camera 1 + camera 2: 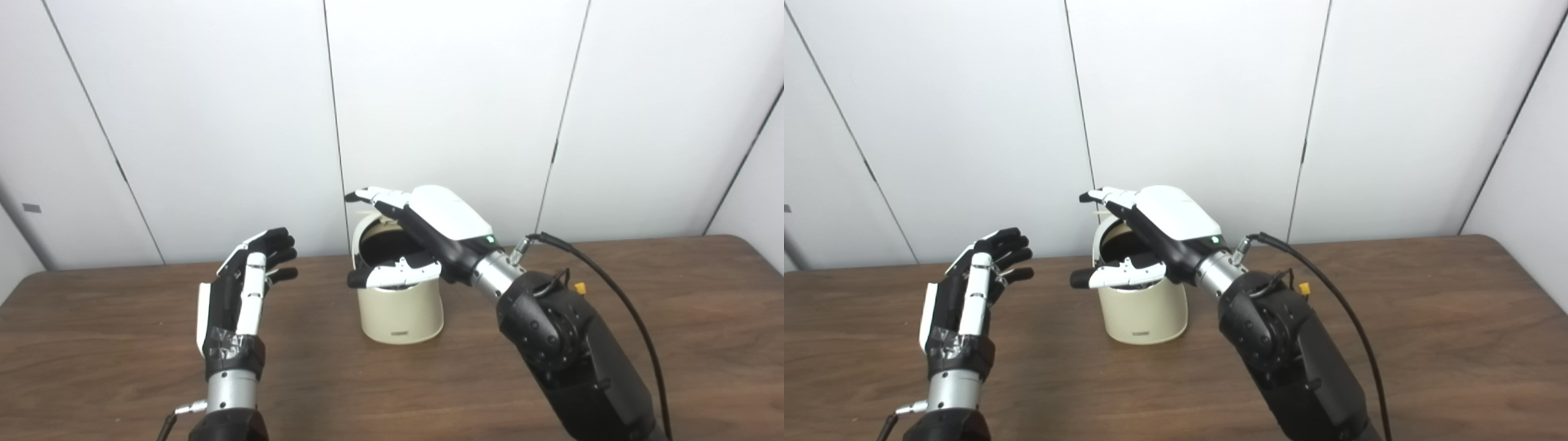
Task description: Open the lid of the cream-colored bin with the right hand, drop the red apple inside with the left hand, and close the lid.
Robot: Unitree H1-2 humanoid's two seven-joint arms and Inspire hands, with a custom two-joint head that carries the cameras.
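The cream-colored bin stands at the middle of the brown table. Its lid is tilted up at the back and the opening looks dark. My right hand hovers over the opening, fingers stretched over the lid's top edge and thumb across the front rim. It holds nothing. My left hand is open and empty, raised left of the bin and apart from it. No red apple is in view. The bin and both hands also show in the right eye view.
A black cable runs from the right wrist along the forearm. White wall panels stand close behind the table's far edge. The table's right edge is at the far right.
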